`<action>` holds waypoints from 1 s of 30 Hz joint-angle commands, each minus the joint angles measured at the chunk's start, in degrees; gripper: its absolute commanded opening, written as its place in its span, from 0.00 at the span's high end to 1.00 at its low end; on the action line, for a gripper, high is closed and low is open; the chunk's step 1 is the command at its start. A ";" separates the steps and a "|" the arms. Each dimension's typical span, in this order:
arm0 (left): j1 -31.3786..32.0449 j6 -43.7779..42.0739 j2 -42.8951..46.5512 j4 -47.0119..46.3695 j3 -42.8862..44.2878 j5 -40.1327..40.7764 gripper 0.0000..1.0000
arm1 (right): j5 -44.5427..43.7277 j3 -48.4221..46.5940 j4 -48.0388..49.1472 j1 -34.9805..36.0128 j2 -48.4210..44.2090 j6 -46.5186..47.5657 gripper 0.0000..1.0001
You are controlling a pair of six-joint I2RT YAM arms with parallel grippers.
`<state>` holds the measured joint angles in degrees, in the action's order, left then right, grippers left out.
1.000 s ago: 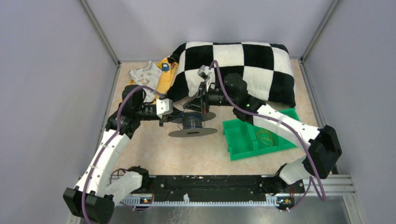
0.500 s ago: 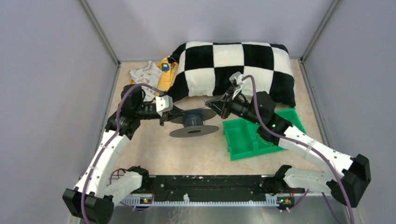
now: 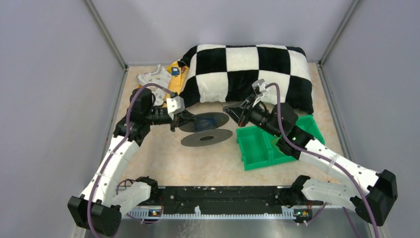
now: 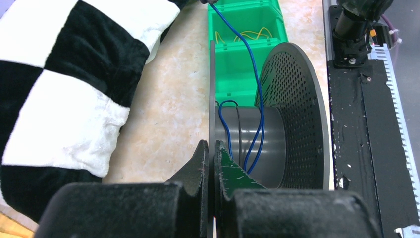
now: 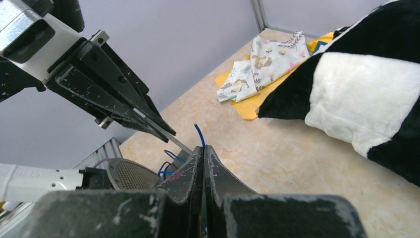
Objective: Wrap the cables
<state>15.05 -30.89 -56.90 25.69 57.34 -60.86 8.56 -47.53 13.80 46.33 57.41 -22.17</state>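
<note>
A black two-flanged spool [image 3: 205,129] is held above mid-table, tilted. My left gripper [image 3: 185,118] is shut on the edge of its upper flange; in the left wrist view the jaws [image 4: 212,148] pinch the thin flange [image 4: 212,89], with the grey hub [image 4: 257,144] and perforated flange [image 4: 297,114] beyond. A thin blue cable [image 4: 247,64] makes a few loose turns on the hub and runs away toward the right gripper. My right gripper [image 3: 229,107] is shut on that cable, whose end [image 5: 199,134] sticks out past its fingertips [image 5: 203,148], just right of the spool.
A black-and-white checkered pillow [image 3: 247,74] lies behind the spool. A green divided tray [image 3: 262,144] with yellow strands stands right of it, under the right arm. A patterned cloth [image 3: 154,79] on a yellow sheet lies at the back left. Grey walls enclose the table.
My right arm has swung from over the spool to its right side, with the cable in its jaws. The spool has tilted and shifted slightly in the left gripper.
</note>
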 commanded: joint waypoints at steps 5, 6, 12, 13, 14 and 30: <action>0.07 7.80 -0.87 -7.19 5.63 -0.86 1.00 | -8.29 3.40 -3.72 -0.18 -1.88 -3.36 1.00; 0.00 8.46 -1.68 -7.22 6.01 -1.19 1.00 | -8.29 3.53 -4.45 -0.18 -1.51 -3.39 1.00; -0.41 14.65 -10.80 -7.37 7.28 -3.88 1.00 | -4.26 6.06 -4.18 -0.27 0.33 -3.19 1.00; -0.60 15.12 -12.97 -6.87 8.05 -5.20 1.00 | -3.53 6.31 -4.23 -0.27 0.72 -2.90 1.00; -0.82 15.40 -15.65 -6.10 9.01 -6.47 1.00 | -2.82 6.51 -4.30 -0.39 1.03 -2.51 1.00; -5.44 24.84 -29.86 -10.77 8.06 -14.79 1.00 | 12.10 12.46 2.59 -1.41 9.10 1.55 1.00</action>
<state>10.66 -10.11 -84.73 22.74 64.93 -71.92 11.33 -36.60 13.52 43.92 63.16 -20.99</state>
